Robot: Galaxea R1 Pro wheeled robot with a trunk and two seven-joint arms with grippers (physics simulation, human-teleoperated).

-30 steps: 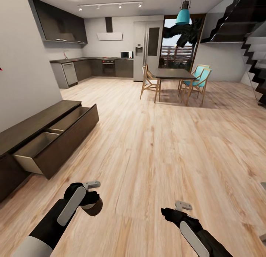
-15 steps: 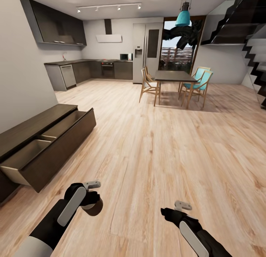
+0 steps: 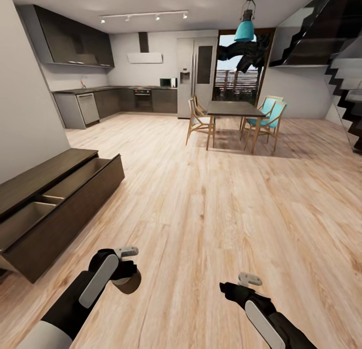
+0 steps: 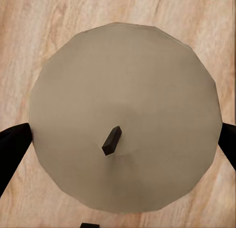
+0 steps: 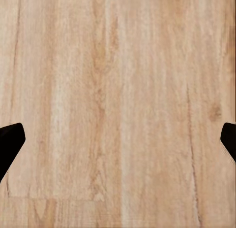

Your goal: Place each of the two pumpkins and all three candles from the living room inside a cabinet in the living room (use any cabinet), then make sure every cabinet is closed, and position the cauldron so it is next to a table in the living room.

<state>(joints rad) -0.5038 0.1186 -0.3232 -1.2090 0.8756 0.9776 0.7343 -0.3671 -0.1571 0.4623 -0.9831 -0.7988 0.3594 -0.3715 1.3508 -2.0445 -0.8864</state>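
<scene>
Left wrist view has the left gripper [image 4: 123,139] clamped on a candle [image 4: 123,119] over bare floor; the right gripper [image 5: 118,139] hangs spread and empty; approaching the cabinet [image 3: 55,198], the open drawer front could catch the arm and knock the candle loose.

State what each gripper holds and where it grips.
Left gripper holds a candle by its round sides, wick end toward the camera. Right gripper holds nothing.

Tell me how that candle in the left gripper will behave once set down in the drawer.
The candle looks stubby with a broad flat top, so upright it probably won't tip. Its round side suggests it rolls if laid down. It seems rigid between the fingers.
</scene>
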